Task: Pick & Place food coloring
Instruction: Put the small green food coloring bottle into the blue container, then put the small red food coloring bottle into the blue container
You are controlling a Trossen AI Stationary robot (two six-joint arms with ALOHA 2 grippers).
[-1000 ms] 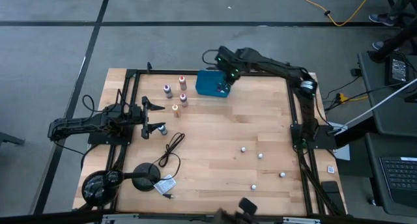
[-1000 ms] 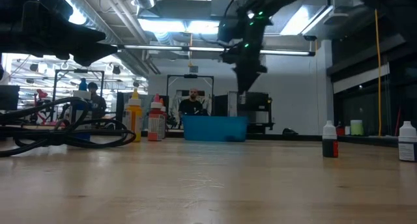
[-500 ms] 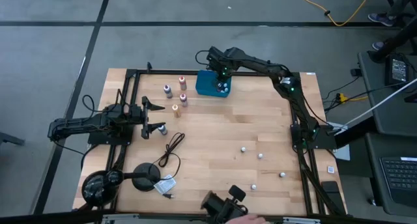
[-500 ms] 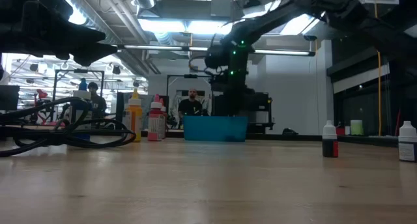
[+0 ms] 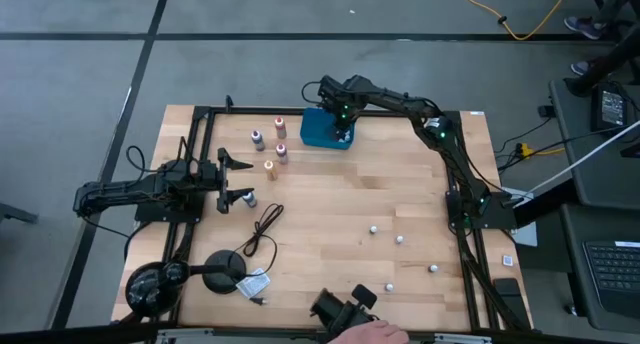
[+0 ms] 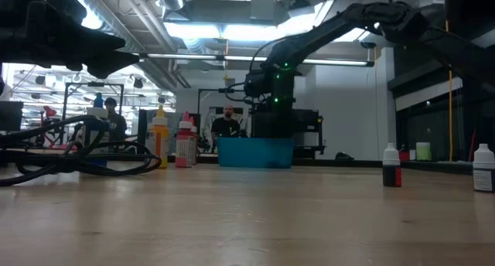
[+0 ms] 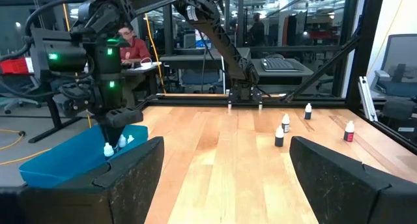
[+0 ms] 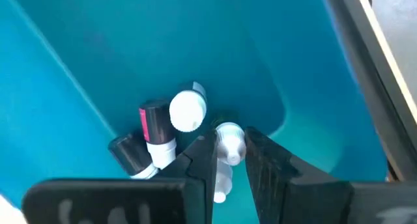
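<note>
The teal tray (image 5: pixel 322 132) stands at the table's far edge. My right gripper (image 8: pixel 229 160) reaches down into it, shut on a small whitish food coloring bottle (image 8: pixel 229 143). Beside that bottle in the tray lie a white-capped bottle (image 8: pixel 187 111) and a dark one with a pink label (image 8: pixel 154 127). Several coloured bottles (image 5: pixel 281 151) stand upright left of the tray. Several more show as white dots (image 5: pixel 399 239) on the right half of the table. My left gripper (image 5: pixel 243 180) waits open at the table's left edge, pointing level. My right gripper pinches the whitish bottle between its two fingers (image 8: pixel 203 160), coming from above and pointing down into the tray. The bottle's rounded white end (image 8: pixel 229 138) shows at the fingertips. Whether it rests on the tray's floor I cannot tell.
A black cable (image 5: pixel 263 231) and a round black stand (image 5: pixel 225 267) lie at the near left. At the near edge a person's hand (image 5: pixel 368 334) holds a black device (image 5: pixel 338 310). Bare wood lies across the table's middle.
My right gripper has gone down from above the tray into it, shifting a little toward the table's left edge, and has stayed shut on the bottle. A person's hand with a black device has come in at the table's near edge.
</note>
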